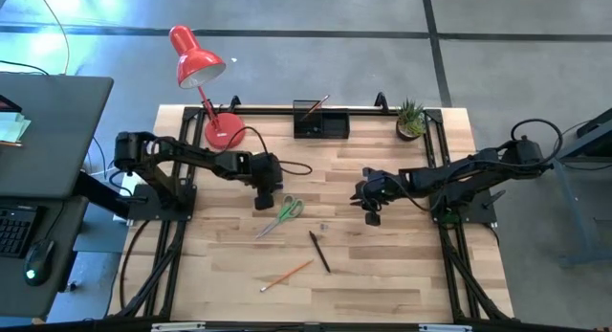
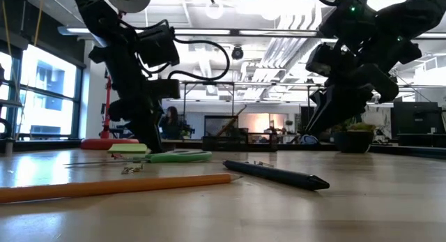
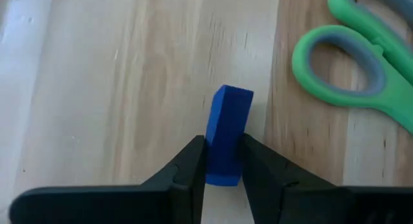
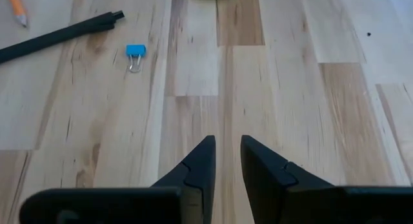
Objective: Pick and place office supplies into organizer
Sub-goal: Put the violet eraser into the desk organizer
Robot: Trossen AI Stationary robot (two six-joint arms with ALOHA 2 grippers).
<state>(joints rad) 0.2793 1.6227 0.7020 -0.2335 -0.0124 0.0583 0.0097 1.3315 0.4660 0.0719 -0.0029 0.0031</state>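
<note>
The left gripper (image 3: pixel 224 175) is low over the wooden surface (image 1: pixel 382 265), just beside the green scissors (image 1: pixel 284 212). Its two fingers (image 3: pixel 187 169) squeeze a small blue block (image 3: pixel 227 133). The block looks a bit tilted, so it is best lifted slowly and straight up, so it does not slip or bump the scissors. The black organizer (image 1: pixel 320 121) waits at the far edge, well apart. A dark pen (image 1: pixel 318 251) and an orange pencil (image 1: pixel 287 275) lie near the front. The right gripper (image 4: pixel 224 162) hangs over bare wood, fingers a little apart, holding nothing.
</note>
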